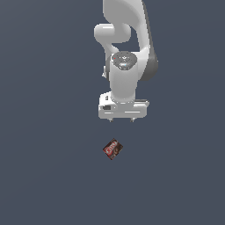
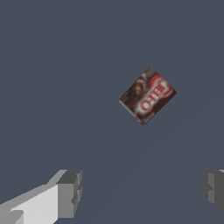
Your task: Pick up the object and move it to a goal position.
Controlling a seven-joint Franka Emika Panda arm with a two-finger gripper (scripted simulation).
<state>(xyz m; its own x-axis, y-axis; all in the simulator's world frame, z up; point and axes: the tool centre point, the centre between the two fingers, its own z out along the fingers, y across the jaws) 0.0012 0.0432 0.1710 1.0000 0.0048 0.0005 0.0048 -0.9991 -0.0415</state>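
The object [image 1: 113, 149] is a small flat box, dark brown and red with a red-and-white label, lying turned at an angle on the dark grey floor. In the wrist view the object [image 2: 147, 96] lies flat, apart from both fingers. My gripper [image 1: 121, 118] hangs on the white arm behind the box in the exterior view, pointing down, with only two small fingertips showing under the hand. In the wrist view my gripper [image 2: 142, 190] is open, its grey fingertips [image 2: 70, 192] far apart with nothing between them.
The white arm [image 1: 127, 48] rises out of the exterior view's upper edge. Plain dark grey floor [image 1: 44, 176] lies all around the box.
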